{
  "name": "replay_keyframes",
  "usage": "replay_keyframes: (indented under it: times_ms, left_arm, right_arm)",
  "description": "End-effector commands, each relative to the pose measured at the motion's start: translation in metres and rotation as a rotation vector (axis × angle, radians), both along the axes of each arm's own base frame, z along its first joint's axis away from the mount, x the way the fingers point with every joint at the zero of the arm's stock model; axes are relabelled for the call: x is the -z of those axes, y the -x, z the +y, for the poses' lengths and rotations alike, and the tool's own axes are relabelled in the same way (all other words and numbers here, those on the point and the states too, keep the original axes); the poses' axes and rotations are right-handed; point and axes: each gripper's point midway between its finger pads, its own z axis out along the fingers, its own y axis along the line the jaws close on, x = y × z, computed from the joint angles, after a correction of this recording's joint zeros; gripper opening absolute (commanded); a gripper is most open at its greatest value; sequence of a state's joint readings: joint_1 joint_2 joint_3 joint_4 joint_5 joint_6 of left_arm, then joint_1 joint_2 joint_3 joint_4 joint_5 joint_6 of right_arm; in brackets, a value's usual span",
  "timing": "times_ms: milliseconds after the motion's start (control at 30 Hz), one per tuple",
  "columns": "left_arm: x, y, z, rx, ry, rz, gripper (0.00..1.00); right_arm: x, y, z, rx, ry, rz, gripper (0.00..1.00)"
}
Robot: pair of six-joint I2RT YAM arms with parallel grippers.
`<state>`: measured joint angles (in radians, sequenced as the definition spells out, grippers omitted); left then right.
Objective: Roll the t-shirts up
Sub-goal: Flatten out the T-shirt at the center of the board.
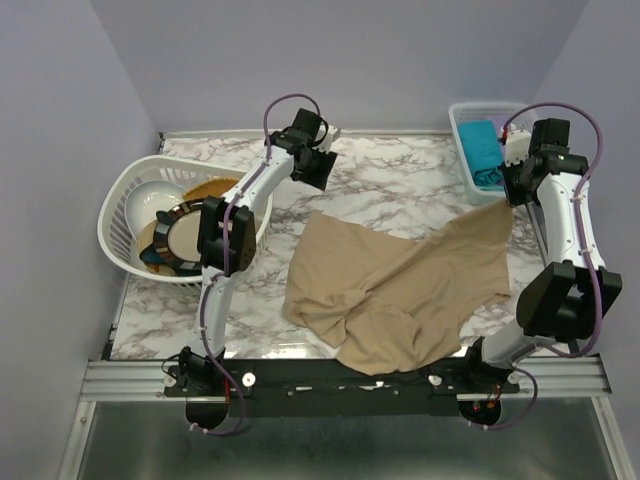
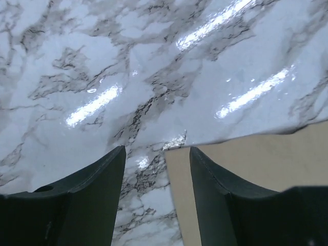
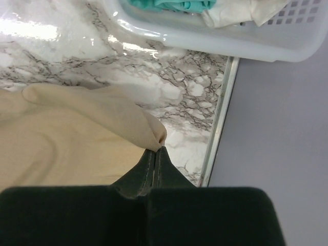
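A large beige t-shirt (image 1: 400,285) lies spread and rumpled on the marble table (image 1: 390,185). My right gripper (image 1: 513,192) is shut on its far right corner and holds that corner a little off the table. In the right wrist view the jaws (image 3: 158,147) pinch a fold of the beige cloth (image 3: 66,133). My left gripper (image 1: 320,170) hangs above the back middle of the table, open and empty. In the left wrist view the gripper (image 2: 156,148) looks down on a square corner of the beige shirt (image 2: 266,159). A teal t-shirt (image 1: 483,150) lies in the back right basket.
A white lattice basket (image 1: 120,205) at the left holds round plates (image 1: 180,235). A smaller white basket (image 1: 462,115) stands at the back right, and in the right wrist view the basket (image 3: 215,38) holds teal cloth (image 3: 169,5) and white cloth (image 3: 241,13). A metal edge rail (image 3: 218,133) borders the table's right side.
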<state>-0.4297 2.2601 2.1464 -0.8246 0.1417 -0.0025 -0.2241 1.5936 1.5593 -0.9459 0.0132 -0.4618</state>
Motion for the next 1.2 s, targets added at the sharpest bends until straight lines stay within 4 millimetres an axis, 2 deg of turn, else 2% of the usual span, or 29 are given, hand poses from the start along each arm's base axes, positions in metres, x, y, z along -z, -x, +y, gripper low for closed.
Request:
replay_keyframes:
  times_ms: [0, 167, 567, 967, 1067, 1167]
  left_arm:
    - [0.042, 0.003, 0.006, 0.008, -0.054, 0.106, 0.63]
    - [0.059, 0.011, 0.002, 0.034, -0.023, 0.168, 0.6]
    - [0.092, 0.024, 0.01, 0.025, -0.054, 0.249, 0.54]
    - [0.112, 0.03, 0.007, 0.03, -0.053, 0.301, 0.47]
    - [0.115, 0.032, 0.008, 0.029, -0.057, 0.308, 0.4]
    - [0.114, 0.035, 0.011, 0.025, -0.065, 0.315, 0.4]
  right_arm:
    - [-0.005, 0.014, 0.012, -0.016, -0.059, -0.01, 0.0]
    - [-0.002, 0.015, 0.015, -0.012, -0.073, -0.005, 0.0]
    - [0.0, 0.007, 0.012, -0.007, -0.073, 0.004, 0.0]
    - [0.005, 0.005, 0.009, 0.0, -0.06, 0.018, 0.0]
    - [0.005, 0.003, 0.008, 0.002, -0.059, 0.018, 0.01]
    - [0.007, 0.001, 0.007, 0.002, -0.06, 0.02, 0.0]
